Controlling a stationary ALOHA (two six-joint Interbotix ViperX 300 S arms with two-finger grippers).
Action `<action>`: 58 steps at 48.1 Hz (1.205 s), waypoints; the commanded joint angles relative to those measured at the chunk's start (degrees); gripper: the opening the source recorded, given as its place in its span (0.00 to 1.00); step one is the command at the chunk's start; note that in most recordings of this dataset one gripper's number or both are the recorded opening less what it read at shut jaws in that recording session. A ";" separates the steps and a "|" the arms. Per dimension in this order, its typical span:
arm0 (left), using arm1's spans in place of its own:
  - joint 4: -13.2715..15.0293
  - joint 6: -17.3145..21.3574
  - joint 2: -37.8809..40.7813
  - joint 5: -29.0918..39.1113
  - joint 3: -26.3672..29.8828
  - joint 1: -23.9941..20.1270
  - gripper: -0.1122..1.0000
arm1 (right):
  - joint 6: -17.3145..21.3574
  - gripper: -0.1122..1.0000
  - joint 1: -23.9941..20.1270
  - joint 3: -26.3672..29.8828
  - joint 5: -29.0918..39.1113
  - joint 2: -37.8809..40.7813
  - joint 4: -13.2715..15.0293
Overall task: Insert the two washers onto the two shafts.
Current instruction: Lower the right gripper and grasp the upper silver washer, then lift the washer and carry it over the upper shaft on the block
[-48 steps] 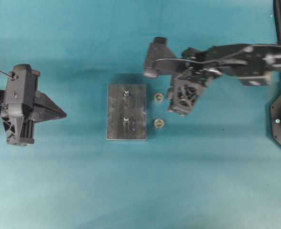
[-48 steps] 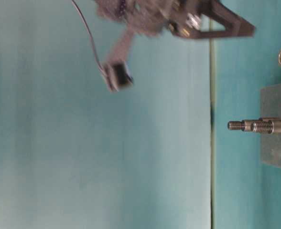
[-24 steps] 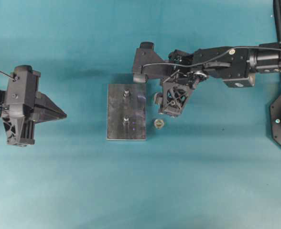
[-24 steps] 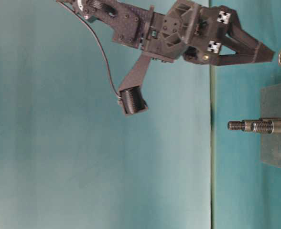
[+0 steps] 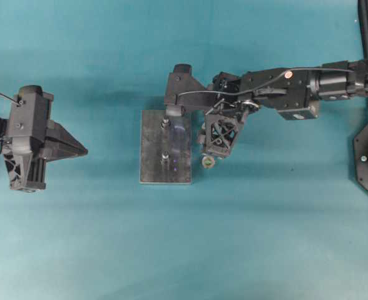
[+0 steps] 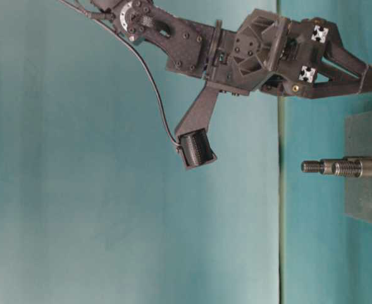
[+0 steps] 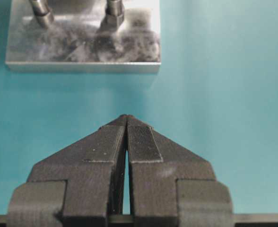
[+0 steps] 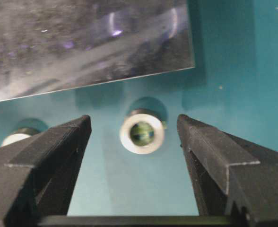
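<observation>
Inspection of the teal table [image 5: 265, 237] from overhead finds a grey metal block [image 5: 165, 147] near its middle, carrying two upright threaded shafts: a far shaft [image 5: 165, 122] and a near shaft [image 5: 164, 155]. Both shafts stand bare, no washer seated on either.

Right gripper [image 5: 204, 139] has reached across from the right side and hangs low just beside the block's right edge. Its wrist view shows the jaws spread wide, one finger [image 8: 49, 151] to each side of a washer [image 8: 142, 132] that lies flat on the table between them. Neither finger touches the washer; nothing is held. The washer sits close to the block's edge, with its bore facing up.

A second washer [image 5: 208, 162] lies on the table just right of the block, nearer the viewer than the gripper, partly visible at the left edge of the right wrist view.

Left gripper [image 5: 81, 150] rests well to the left of the block, pointing toward it. Its wrist view shows the two fingers [image 7: 143, 142] pressed together at the tips, empty, with the block and the shaft bases ahead of them.
</observation>
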State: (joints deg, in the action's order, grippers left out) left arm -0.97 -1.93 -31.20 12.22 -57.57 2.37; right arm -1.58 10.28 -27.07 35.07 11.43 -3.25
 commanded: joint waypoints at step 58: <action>-0.18 -0.09 0.18 -3.52 0.09 0.09 0.10 | -0.09 0.39 0.09 4.31 5.54 -4.92 0.09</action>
State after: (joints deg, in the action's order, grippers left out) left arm -0.97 -1.93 -31.03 9.14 -57.92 2.37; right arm -1.58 10.55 -25.22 39.29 10.11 -3.16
